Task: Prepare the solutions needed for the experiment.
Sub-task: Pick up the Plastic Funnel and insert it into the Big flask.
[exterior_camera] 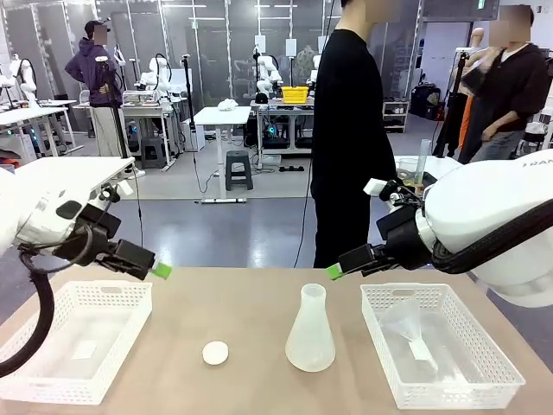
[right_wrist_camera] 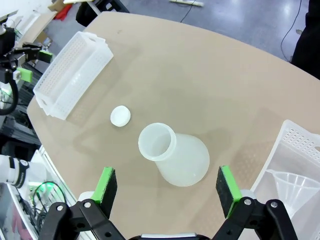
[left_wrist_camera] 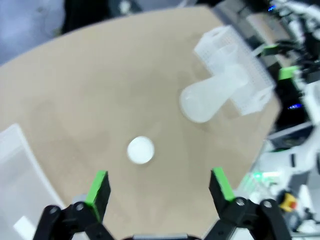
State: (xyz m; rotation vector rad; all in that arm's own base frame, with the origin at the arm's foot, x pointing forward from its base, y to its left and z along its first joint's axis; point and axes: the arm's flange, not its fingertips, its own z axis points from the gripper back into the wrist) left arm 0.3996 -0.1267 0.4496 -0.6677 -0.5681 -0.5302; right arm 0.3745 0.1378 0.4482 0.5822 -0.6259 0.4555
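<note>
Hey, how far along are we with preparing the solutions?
Early on. Done: flask stands uncapped, cap beside it. In hand: nothing; left hand and right hand hover open. Left: funnel lies in its basket, and I can't make out liquid in the flask.

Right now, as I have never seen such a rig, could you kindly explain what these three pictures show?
Two white robot arms work at a tan table. The front picture looks across it from between the arms towards a person in black. The other two pictures come from cameras on the wrists, looking down along each arm's own green-tipped fingers: the left arm's fingers and the right arm's fingers. Both pairs are spread open above the table and hold nothing. On the table stand a translucent conical flask, uncapped, a round white cap lying beside it, and two white baskets: the left basket and the right basket, which holds a clear funnel. Whether liquid is in the flask I cannot tell.
</note>
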